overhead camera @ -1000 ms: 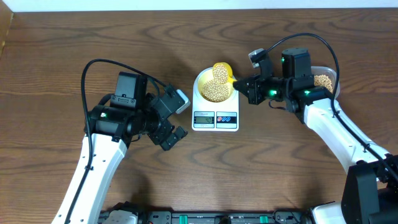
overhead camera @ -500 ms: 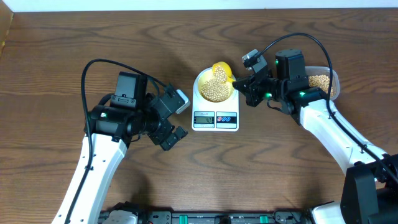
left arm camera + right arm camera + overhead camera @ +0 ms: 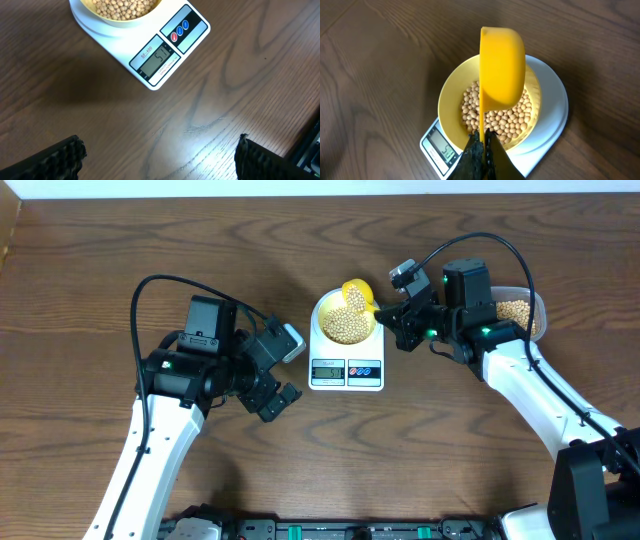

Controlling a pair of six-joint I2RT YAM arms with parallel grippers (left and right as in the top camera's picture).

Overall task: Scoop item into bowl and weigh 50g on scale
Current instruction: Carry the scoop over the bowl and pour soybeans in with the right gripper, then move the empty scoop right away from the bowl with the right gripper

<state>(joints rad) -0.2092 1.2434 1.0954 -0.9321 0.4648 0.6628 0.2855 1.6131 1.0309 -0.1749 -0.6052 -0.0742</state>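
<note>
Bowl (image 3: 446, 102), pale yellow, sat centred on the round platform of the white kitchen scale (image 3: 346, 358). It held a loose layer of soybeans (image 3: 496, 119) that covered its bottom. The scale display (image 3: 158, 58) appeared to read 51, and the red and blue buttons (image 3: 179, 31) lay just beside it.

Right gripper (image 3: 483, 139): fingers pinched tight on the thin handle of the bright yellow scoop (image 3: 502, 65). The scoop hung above the bowl, turned on its side, with its outer wall facing the wrist camera. I could not tell whether anything was inside it.

Left gripper (image 3: 160, 152): fingers spread wide, nothing between them. It hovered over bare wooden table (image 3: 100, 260), near the scale's display side.

A clear tub (image 3: 540, 307) with more soybeans sat behind the right arm.
</note>
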